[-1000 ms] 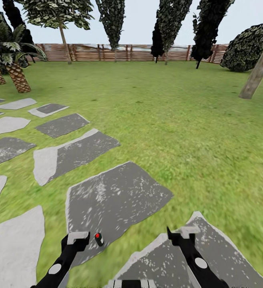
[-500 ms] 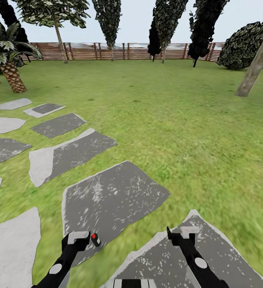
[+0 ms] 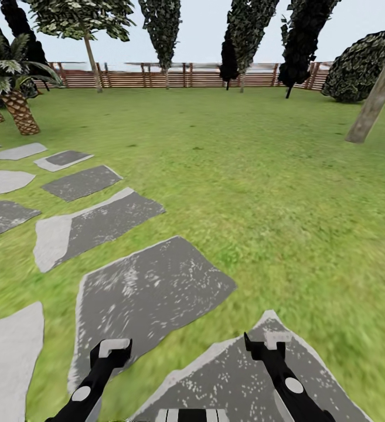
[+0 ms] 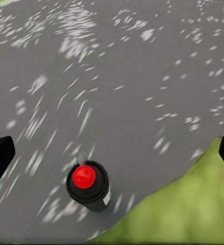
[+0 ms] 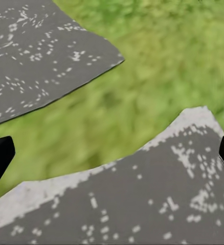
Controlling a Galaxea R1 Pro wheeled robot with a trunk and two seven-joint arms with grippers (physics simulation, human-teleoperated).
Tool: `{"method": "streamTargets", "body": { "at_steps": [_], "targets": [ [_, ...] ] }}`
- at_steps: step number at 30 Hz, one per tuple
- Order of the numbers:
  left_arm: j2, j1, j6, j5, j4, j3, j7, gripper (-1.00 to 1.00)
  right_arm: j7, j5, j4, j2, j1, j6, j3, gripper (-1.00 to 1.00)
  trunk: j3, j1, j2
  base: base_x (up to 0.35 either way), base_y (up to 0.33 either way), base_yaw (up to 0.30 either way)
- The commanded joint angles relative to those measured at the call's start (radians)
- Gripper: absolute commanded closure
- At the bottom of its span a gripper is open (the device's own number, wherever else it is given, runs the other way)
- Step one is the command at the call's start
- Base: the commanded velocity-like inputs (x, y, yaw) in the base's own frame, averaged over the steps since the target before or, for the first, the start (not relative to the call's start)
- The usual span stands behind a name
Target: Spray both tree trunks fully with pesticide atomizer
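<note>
Pesticide atomizer [image 4: 88, 186]: a small black can with a red button on top, standing upright on a dark grey stepping stone [image 4: 117, 76], close to the stone's edge where the grass [image 4: 183, 209] begins. Seen from the left wrist camera, it sits below and between the two dark finger tips at the picture's sides, touching neither.

Left end effector [image 3: 111, 350]: held low over the big speckled stone [image 3: 151, 293] in the head view, fingers spread apart, nothing between them.

Right end effector [image 3: 265, 344]: held over a second grey stone [image 3: 245, 375] with a pale border, fingers also apart and empty. Its wrist camera looks down on that stone's pale edge [image 5: 142, 199] and a strip of blurry green floor [image 5: 158, 81].

Tree trunk [image 3: 372, 99]: a thick, bare, grey-brown trunk leaning at the far right of the lawn, well apart from the robot.

Garden floor [image 3: 262, 193]: wide green lawn, with a trail of grey stepping stones running off to the left.

Surroundings: a short palm [image 3: 16, 105] at far left, dark narrow trees [image 3: 245, 35] along a brown slatted fence [image 3: 174, 76] at the back, and a rounded dark bush [image 3: 359, 67] at right.
</note>
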Motion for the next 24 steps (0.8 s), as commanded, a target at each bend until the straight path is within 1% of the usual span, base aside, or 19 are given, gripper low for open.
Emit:
{"method": "streamTargets", "body": {
  "at_steps": [1, 9, 13, 16, 22, 24],
  "targets": [
    [0.000, 0.000, 0.000, 0.000, 0.000, 0.000, 0.000, -1.00, -0.001, 0.000, 0.000, 0.000, 0.000, 0.000, 0.000, -1.00, 0.000, 0.000, 0.000, 0.000, -0.273, 0.240],
    [0.000, 0.000, 0.000, 0.002, 0.000, 0.000, 0.000, -1.00, -0.001, 0.000, 0.000, 0.000, 0.000, 0.000, 0.000, -1.00, 0.000, 0.000, 0.000, 0.000, -0.273, 0.268],
    [0.001, 0.000, -0.003, 0.003, 0.000, 0.000, 0.000, -1.00, 0.000, 0.000, 0.000, 0.000, 0.000, 0.000, 0.000, -1.00, 0.000, 0.000, 0.000, 0.000, -0.121, 0.236],
    [0.001, 0.000, -0.005, 0.003, 0.000, 0.000, 0.000, -1.00, 0.000, 0.000, 0.000, 0.000, 0.000, 0.000, 0.000, -1.00, 0.000, 0.000, 0.000, 0.000, -0.032, 0.090],
    [0.002, 0.001, -0.006, 0.004, 0.000, 0.000, 0.001, -1.00, 0.001, -0.001, 0.000, 0.000, 0.000, 0.000, 0.000, -1.00, 0.000, 0.000, 0.000, 0.000, -0.006, 0.018],
    [0.003, 0.001, -0.006, 0.004, 0.000, 0.001, 0.001, -1.00, 0.000, -0.001, 0.000, 0.000, 0.000, 0.000, 0.000, -1.00, -0.008, 0.001, 0.000, 0.000, -0.001, 0.003]
  ]
}}
